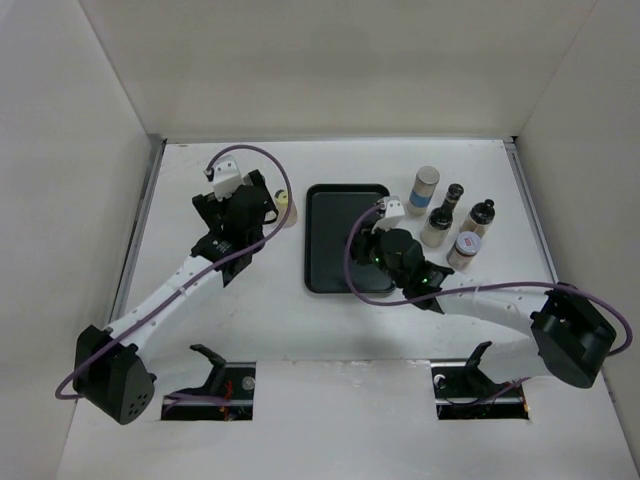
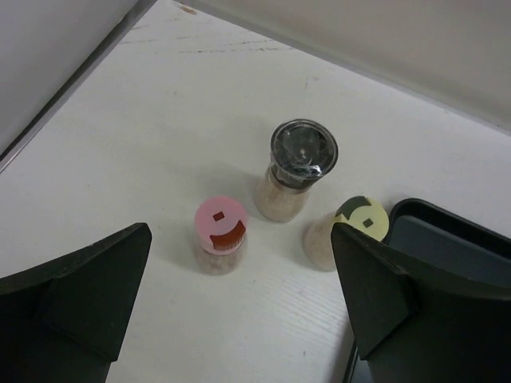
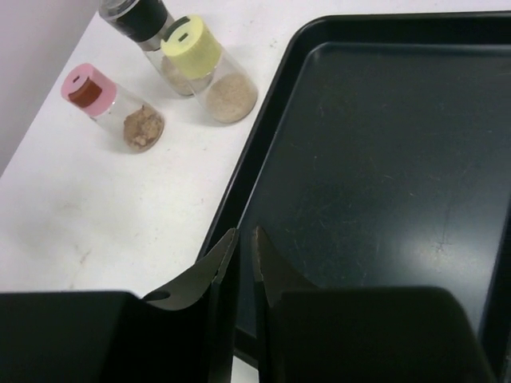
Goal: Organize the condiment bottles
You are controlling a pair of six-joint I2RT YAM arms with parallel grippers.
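My left gripper (image 1: pixel 262 205) (image 2: pixel 241 233) is open and empty, high over the table left of the black tray (image 1: pixel 335 255). Just ahead of its fingers stand a pink-lidded bottle (image 2: pixel 219 235), a black-topped grinder bottle (image 2: pixel 297 171) and a yellow-lidded bottle (image 2: pixel 351 227) (image 1: pixel 287 208) beside the right finger. My right gripper (image 1: pixel 368 235) (image 3: pixel 245 233) is shut and empty above the tray (image 3: pixel 375 159). The same bottles show beyond the tray rim: pink (image 3: pixel 108 108), yellow (image 3: pixel 211 72) and black (image 3: pixel 144 24). The pink and black ones are hidden under the left gripper in the top view.
Right of the tray stand a taller cylinder with a blue band (image 1: pixel 427 190), two black-topped bottles (image 1: pixel 440 222) (image 1: pixel 478 216) and a pale-lidded bottle (image 1: pixel 465 250). The tray holds nothing. White walls enclose the table on the left, back and right.
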